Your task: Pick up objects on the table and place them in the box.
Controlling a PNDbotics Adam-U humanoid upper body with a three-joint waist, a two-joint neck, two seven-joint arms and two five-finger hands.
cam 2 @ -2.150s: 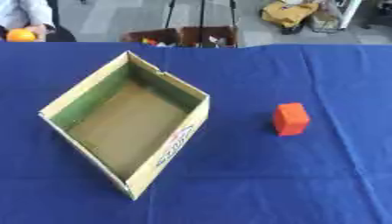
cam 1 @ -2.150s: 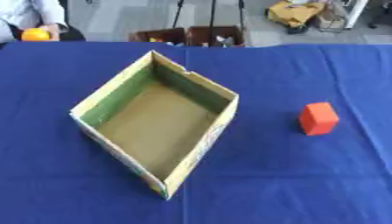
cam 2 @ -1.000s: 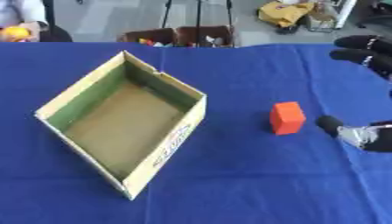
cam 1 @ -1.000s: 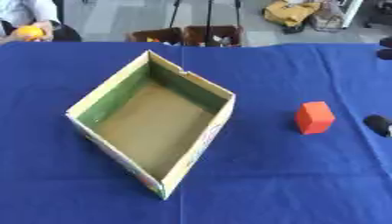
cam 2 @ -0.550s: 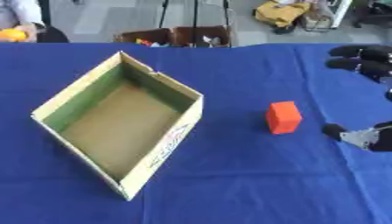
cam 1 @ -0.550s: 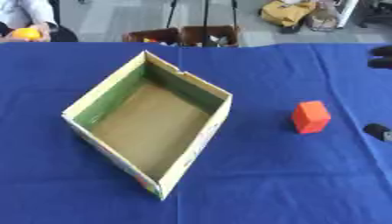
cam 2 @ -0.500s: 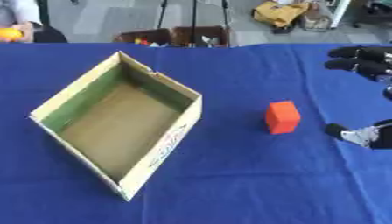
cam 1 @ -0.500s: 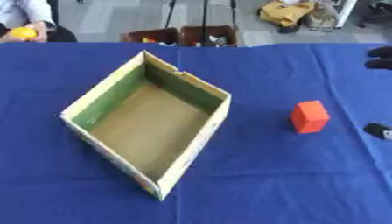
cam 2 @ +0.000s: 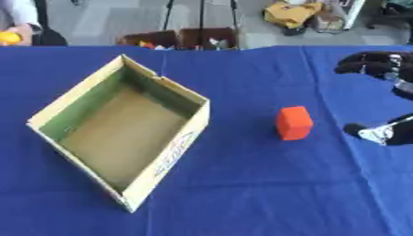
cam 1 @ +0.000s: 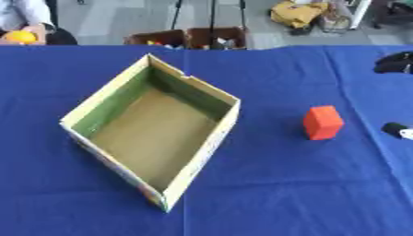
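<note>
An open cardboard box with green inner walls lies askew on the blue table, left of centre, with nothing in it. A red block stands upright on the cloth to the right of the box. My right hand reaches in from the right edge, open, with its fingers above and behind the block and its thumb lower, level with the block. It stays to the right of the block without touching it and holds nothing. My left hand shows in no view.
The blue cloth covers the whole table. Beyond the far edge stand brown cartons and a yellow bag on the floor. At the far left corner a person holds an orange ball.
My right hand has come in from the right edge, and its fingers have dropped a long way toward the block. Box and block have not moved.
</note>
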